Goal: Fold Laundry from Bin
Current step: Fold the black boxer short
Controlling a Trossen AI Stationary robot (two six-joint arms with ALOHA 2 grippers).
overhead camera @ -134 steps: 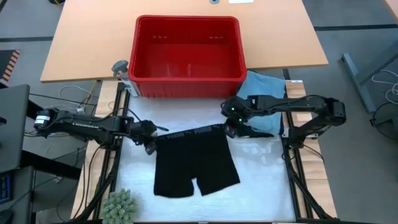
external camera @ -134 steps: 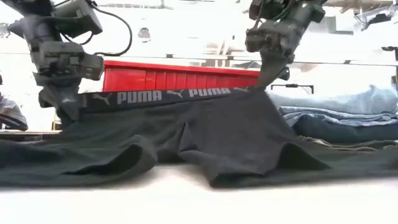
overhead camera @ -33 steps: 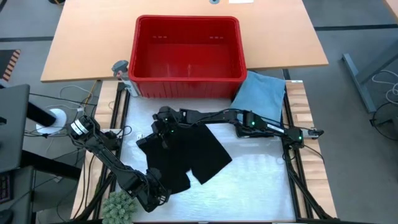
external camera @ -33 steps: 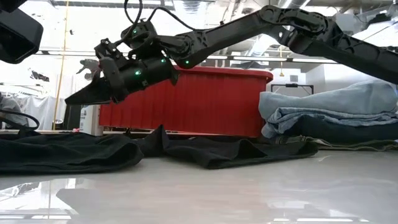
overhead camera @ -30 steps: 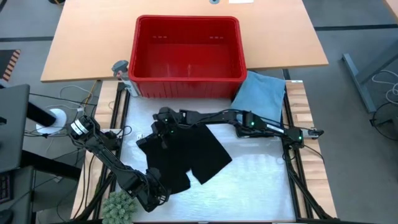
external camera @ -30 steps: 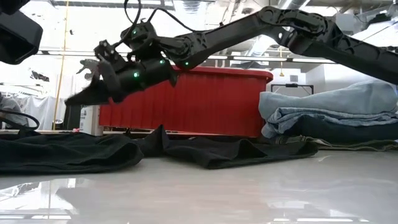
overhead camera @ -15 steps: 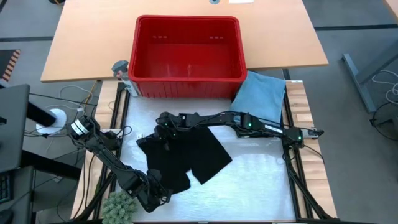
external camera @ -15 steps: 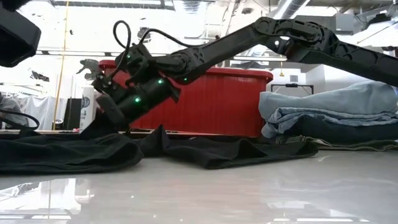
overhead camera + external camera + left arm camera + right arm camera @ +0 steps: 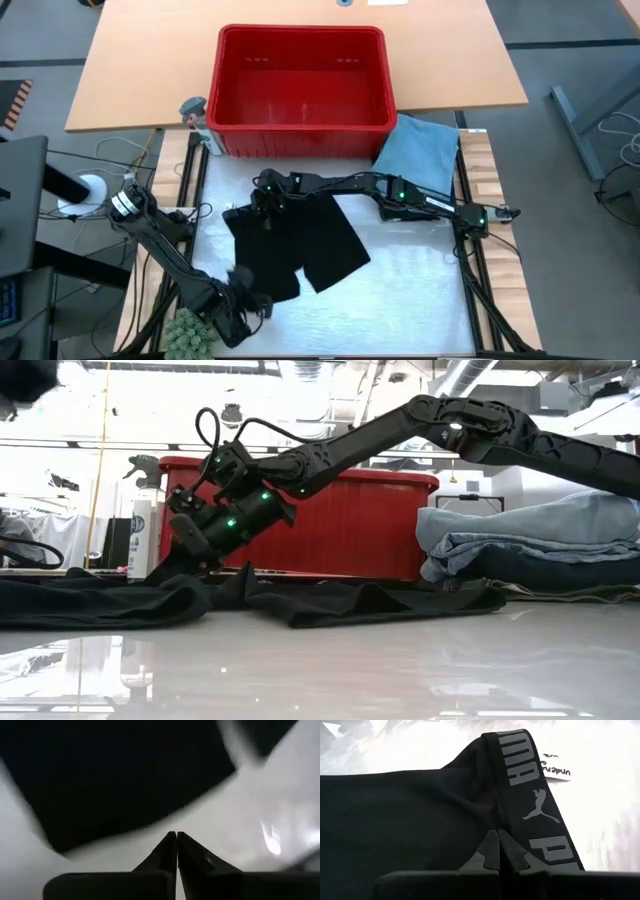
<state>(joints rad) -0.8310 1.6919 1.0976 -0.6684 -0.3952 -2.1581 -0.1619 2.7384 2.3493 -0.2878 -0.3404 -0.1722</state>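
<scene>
Left gripper (image 9: pixel 252 303) clenched on nothing at the near left edge, black shorts (image 9: pixel 300 240) just ahead of it, lying flat, long axis running from waistband at the far left to legs at the near right, right gripper (image 9: pixel 266 203) shut and pressing on the waistband (image 9: pixel 535 800), red bin (image 9: pixel 300 90) beyond, empty, folded light blue garment (image 9: pixel 420 148) beside the right arm.

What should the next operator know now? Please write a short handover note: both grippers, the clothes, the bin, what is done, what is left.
Left gripper: jaws shut, empty, at the table's near left corner, just off the black shorts.
Right gripper: jaws shut, pressing on the shorts' waistband, nothing pinched.
Red bin: empty, at the back.
Done: light blue folded pile beside the bin.
Left: shorts are not folded yet; fold and stack them.
</scene>
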